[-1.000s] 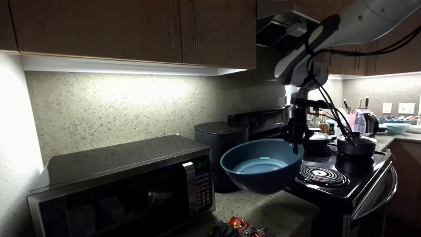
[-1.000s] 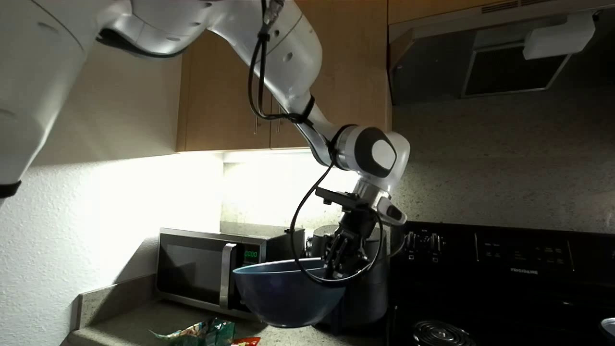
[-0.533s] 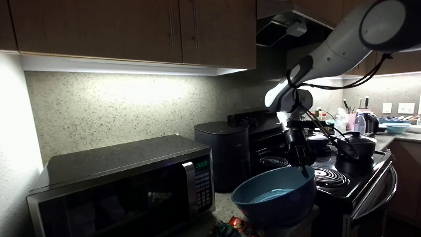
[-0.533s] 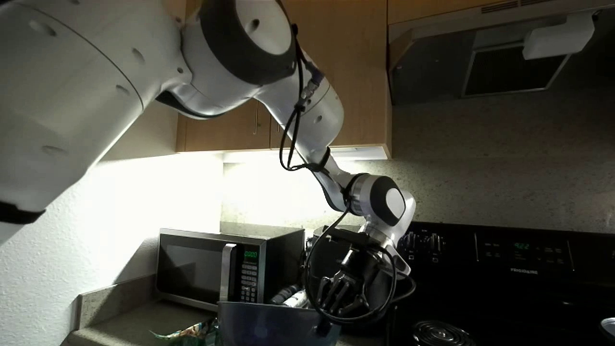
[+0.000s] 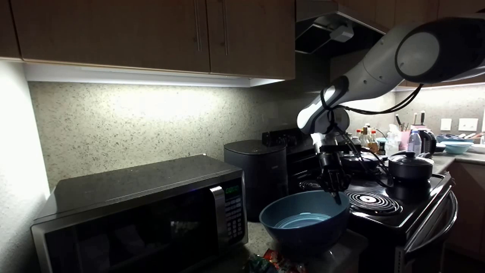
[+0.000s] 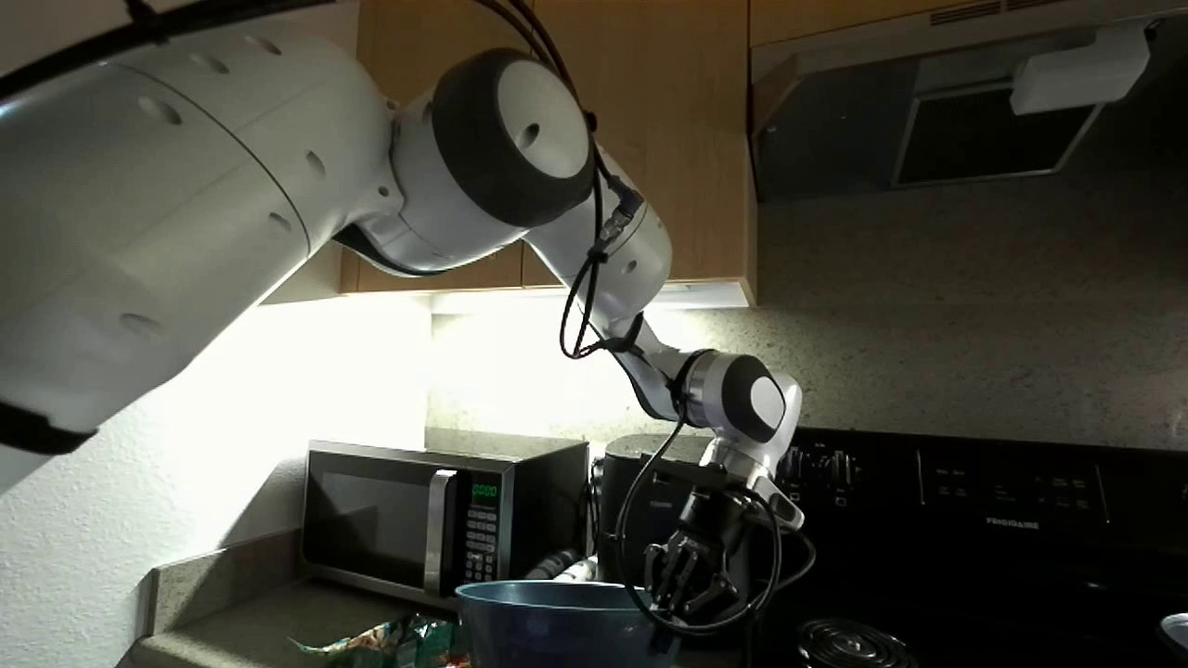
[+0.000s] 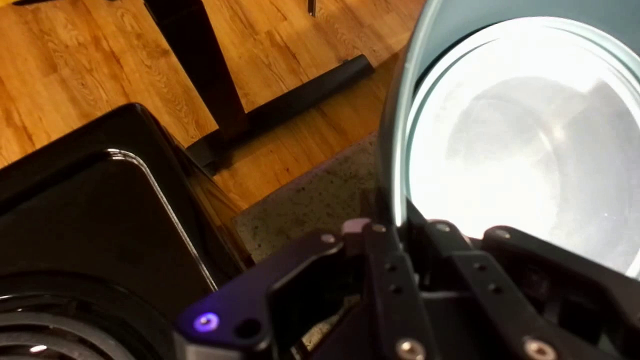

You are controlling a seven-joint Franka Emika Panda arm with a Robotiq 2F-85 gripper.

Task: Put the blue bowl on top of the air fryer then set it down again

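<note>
The blue bowl (image 5: 312, 235) is low at the desk (image 6: 251, 622), nearer both exterior cameras than the air fryer (image 5: 257, 178) and below its flat top; whether the base touches the surface I cannot tell. Its mouth points up, tilted a little in an exterior view, the gripped side higher; being round, it has one axis, base to mouth, close to upright. The fingers (image 7: 387, 255) are pinched on the rim, one inside the bowl and one outside, as the wrist view shows best. That view alone looks past the desk's edge to a wooden floor (image 7: 280, 40), and there glare whitens the bowl's bottom. In both exterior views the microwave (image 6: 371, 520) stands beside the air fryer and a crumpled packet (image 6: 429, 642) lies on the desk. A lidded pot (image 5: 410, 168) on the stove (image 5: 420, 197), with bottles (image 5: 373, 146) beyond, shows in an exterior view; the FRIGIDAIRE lettering (image 6: 1012, 523) on the stove's back panel can be read in an exterior view.
</note>
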